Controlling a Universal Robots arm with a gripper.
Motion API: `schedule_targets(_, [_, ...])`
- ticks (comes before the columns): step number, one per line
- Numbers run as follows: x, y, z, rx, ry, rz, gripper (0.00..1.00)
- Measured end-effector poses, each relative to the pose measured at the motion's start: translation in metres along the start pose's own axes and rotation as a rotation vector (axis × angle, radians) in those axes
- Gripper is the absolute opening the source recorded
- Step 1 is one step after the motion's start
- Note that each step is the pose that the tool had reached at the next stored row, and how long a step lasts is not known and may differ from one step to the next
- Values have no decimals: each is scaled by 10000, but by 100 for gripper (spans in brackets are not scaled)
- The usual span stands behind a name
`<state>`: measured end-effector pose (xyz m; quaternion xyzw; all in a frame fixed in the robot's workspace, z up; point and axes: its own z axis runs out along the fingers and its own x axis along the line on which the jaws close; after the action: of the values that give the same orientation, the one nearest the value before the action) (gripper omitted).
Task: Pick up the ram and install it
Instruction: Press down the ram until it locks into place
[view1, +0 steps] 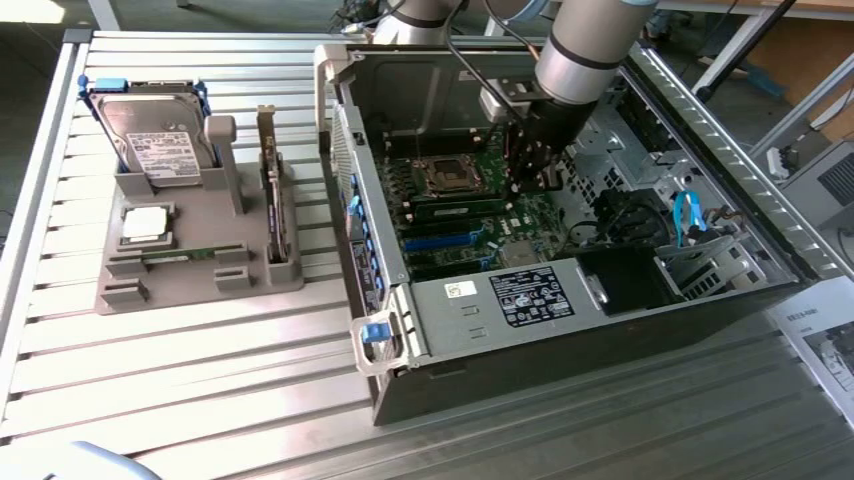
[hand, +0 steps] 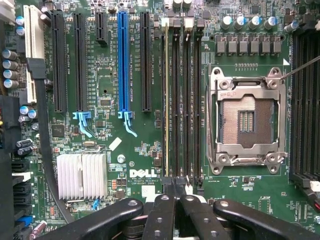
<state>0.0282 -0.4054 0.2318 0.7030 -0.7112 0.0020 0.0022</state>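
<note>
The install step looks near complete: the closed, empty tool (hand: 172, 192) sits just above the thin green ram stick (hand: 166, 100) standing on edge in its black motherboard slot (hand: 175, 100), and any further move calls for confirming full seating.

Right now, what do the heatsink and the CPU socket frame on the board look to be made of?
The heatsink looks like bare aluminium: pale matte silver, parallel fins. The CPU socket frame looks like polished steel: bright, reflective, screws at its corners. Neither metal is certain from looks alone.

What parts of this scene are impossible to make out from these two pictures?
- Gripper, shut: in the exterior view the arm hides it inside the case.
- Ram in its slot: seen edge-on in the wrist view, so its chips are hidden.
- Hard drive label: too small to read, exterior view.
</note>
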Motion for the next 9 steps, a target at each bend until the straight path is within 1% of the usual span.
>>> schedule_targets(9, [-1,0,-1,1,-4,0,10])
